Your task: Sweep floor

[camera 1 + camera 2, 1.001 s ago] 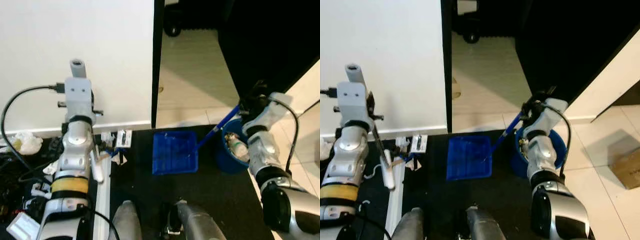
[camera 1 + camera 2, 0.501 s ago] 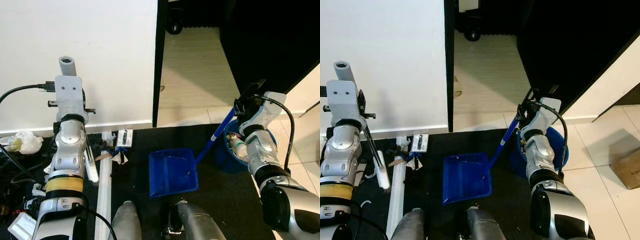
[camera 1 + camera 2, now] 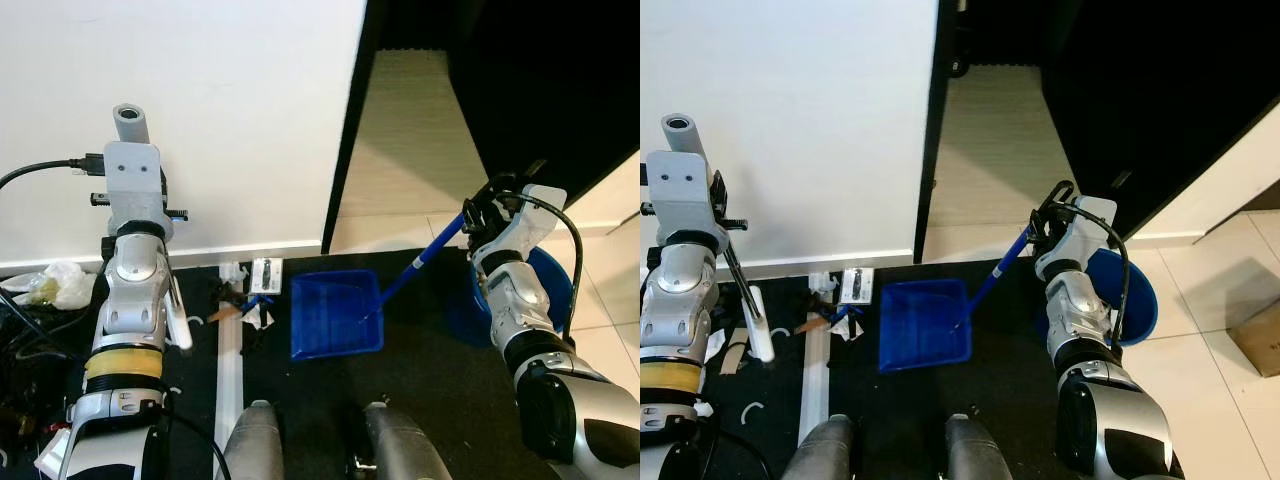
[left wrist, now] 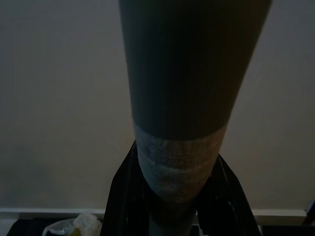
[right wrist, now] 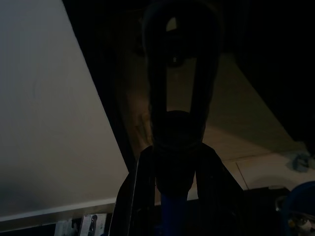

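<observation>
Centrally, at lower middle of the left eye view, a blue dustpan point(image 3: 335, 313) lies flat on the black floor mat point(image 3: 430, 360), its long blue handle point(image 3: 425, 258) slanting up to the right. The right gripper point(image 3: 482, 210) is clenched on the top of that handle at the right of the frame; the right wrist view shows the fingers point(image 5: 138, 196) closed either side of the dark looped handle end point(image 5: 179, 73). A blue bin point(image 3: 545, 290) stands just behind the right forearm, partly hidden by it. At left, the left gripper point(image 3: 130, 165) is clamped on a grey broom handle point(image 4: 182, 162), whose top point(image 3: 128, 112) rises above the wrist against the white wall point(image 3: 230, 110). Litter point(image 3: 245, 300), paper scraps and a small white card, lies at the wall's foot just left of the dustpan, beside a white floor strip point(image 3: 229, 385). A crumpled bag point(image 3: 55, 285) and black cables point(image 3: 25, 340) crowd the lower left. A dark door edge point(image 3: 345, 140) divides the wall from a tiled passage point(image 3: 410, 150).
</observation>
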`<state>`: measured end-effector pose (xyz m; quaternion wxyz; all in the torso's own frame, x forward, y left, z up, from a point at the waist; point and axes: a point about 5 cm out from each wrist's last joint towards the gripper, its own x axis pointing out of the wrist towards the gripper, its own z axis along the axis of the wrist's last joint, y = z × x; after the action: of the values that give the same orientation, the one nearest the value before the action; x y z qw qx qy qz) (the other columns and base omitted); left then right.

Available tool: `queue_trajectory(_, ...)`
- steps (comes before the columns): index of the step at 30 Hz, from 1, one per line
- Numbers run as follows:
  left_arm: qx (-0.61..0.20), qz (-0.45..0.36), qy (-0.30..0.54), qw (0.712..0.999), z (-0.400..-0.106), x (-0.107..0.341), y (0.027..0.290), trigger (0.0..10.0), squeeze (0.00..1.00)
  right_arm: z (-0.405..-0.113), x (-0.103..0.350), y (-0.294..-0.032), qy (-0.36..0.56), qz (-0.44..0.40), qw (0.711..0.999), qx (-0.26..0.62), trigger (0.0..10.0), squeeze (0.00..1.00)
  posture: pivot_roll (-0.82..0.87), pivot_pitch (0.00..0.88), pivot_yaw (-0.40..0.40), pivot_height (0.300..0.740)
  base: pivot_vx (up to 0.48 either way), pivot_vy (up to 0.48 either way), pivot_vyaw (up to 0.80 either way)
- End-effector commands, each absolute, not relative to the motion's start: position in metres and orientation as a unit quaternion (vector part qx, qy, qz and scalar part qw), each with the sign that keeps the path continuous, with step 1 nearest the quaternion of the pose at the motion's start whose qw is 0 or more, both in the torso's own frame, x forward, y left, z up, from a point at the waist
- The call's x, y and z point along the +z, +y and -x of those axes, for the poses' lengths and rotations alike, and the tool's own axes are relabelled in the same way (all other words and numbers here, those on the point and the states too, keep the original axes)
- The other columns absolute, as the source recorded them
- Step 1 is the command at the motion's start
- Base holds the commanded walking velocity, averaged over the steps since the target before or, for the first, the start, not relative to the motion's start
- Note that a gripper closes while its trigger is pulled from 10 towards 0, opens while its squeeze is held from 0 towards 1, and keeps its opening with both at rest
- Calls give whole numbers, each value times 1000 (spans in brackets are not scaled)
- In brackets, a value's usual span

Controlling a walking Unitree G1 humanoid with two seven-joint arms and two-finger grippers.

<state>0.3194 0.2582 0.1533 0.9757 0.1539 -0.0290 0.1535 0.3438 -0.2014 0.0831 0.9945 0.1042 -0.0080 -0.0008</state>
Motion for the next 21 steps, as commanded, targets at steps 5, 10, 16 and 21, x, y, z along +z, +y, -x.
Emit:
queue_trajectory(5, 148, -183, -62, 970, -326, 170, 260, 10000, 0, -343, 85, -215, -8, -100, 995, -14, 10000, 0, 131, 106, -94, 740, 0, 0, 0)
queue_trajectory(10, 143, -193, -72, 968, -330, 174, 261, 10000, 0, -344, 89, -218, -14, -96, 995, -11, 10000, 0, 129, 160, -96, 740, 0, 0, 0)
queue_trajectory(16, 133, -183, -105, 968, -329, 183, 265, 10000, 0, -349, 104, -227, -49, -95, 994, -21, 10000, 0, 129, 239, -93, 740, 0, 0, 0)
queue_trajectory(21, 114, -181, -120, 970, -326, 188, 271, 10000, 0, -357, 122, -231, -82, -106, 991, -25, 10000, 0, 124, 324, -94, 740, 0, 0, 0)
